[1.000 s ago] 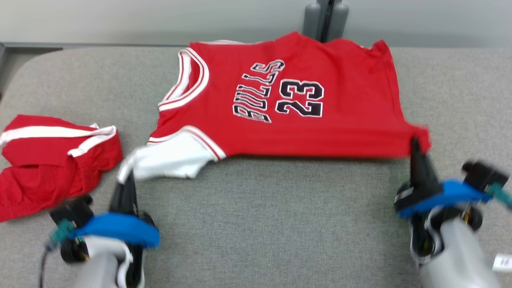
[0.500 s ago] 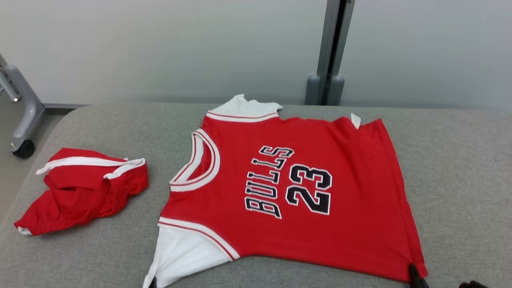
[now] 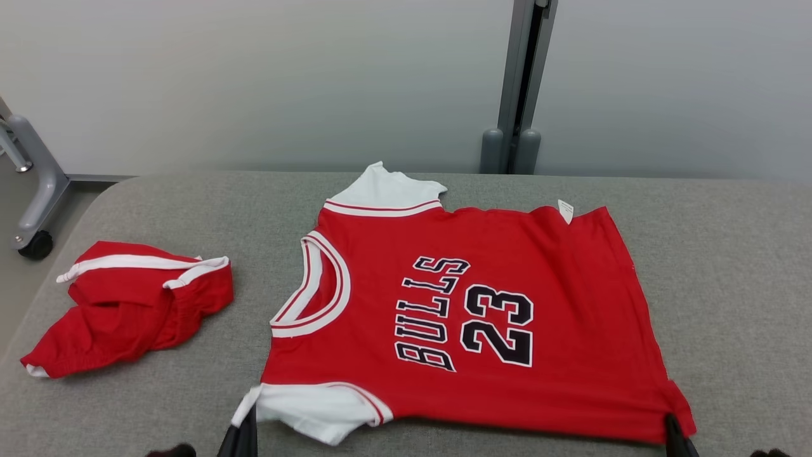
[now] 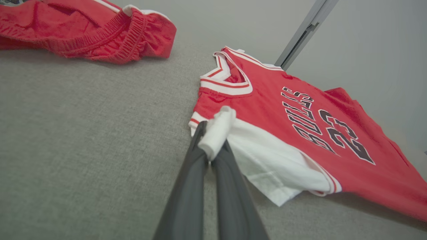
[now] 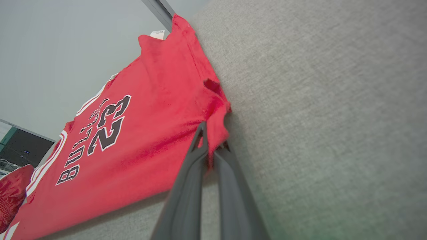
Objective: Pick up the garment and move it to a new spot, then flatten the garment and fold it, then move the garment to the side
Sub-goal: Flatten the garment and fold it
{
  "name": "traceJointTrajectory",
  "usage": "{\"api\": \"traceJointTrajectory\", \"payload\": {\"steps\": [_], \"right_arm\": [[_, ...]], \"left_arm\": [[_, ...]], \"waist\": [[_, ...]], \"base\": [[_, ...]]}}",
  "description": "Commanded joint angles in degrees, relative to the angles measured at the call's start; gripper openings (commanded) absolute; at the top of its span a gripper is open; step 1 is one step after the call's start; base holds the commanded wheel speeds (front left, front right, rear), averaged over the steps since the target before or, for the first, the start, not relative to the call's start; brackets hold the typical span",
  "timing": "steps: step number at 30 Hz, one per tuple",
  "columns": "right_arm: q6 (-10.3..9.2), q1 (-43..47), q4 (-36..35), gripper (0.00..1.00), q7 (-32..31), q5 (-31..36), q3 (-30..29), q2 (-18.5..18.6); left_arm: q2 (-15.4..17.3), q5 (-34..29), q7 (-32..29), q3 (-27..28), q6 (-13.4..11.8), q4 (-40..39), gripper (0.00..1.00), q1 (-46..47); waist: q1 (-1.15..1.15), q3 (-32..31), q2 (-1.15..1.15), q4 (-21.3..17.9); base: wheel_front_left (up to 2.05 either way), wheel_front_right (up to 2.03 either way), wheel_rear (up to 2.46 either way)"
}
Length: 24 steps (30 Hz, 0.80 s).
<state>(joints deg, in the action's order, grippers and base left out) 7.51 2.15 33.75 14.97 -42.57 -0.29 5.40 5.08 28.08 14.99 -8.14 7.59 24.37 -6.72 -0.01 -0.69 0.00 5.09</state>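
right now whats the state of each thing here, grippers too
jersey: spread out on the table, print up, unfolded, both near corners pinched
shorts: crumpled heap, lying apart on the jersey's neck side, untouched
left gripper: shut on the jersey's white sleeve
right gripper: shut on the jersey's red hem corner

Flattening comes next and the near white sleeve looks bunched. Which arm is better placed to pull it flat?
Left. The left jaws are shut on the white sleeve; the right jaws hold the shirt by its red hem corner, opposite end.
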Motion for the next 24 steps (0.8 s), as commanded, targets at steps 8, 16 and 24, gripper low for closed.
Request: {"api": "traceJointTrajectory", "payload": {"steps": [8,16,24], "right_arm": [[-0.02,-9.4,-4.2,0.0,0.3,-1.9,1.2,-1.4],[-0.01,-20.2,0.8,0.0,0.3,0.0,2.3,-2.4],[-0.02,-27.6,5.5,0.0,0.3,0.4,2.9,-2.5]], "left_arm": [[0.5,0.4,0.3,-1.6,-0.2,-3.9,0.0,12.0],[2.2,0.0,0.3,-3.1,-0.2,0.7,0.0,22.8],[3.8,0.9,0.3,-3.0,-0.2,4.4,0.0,29.0]], "waist": [[0.01,4.7,0.0,-0.7],[0.01,9.7,0.0,-2.5],[0.01,14.4,0.0,-3.2]], "base": [[0.0,0.0,0.0],[0.0,0.0,0.0],[0.0,0.0,0.0]]}}
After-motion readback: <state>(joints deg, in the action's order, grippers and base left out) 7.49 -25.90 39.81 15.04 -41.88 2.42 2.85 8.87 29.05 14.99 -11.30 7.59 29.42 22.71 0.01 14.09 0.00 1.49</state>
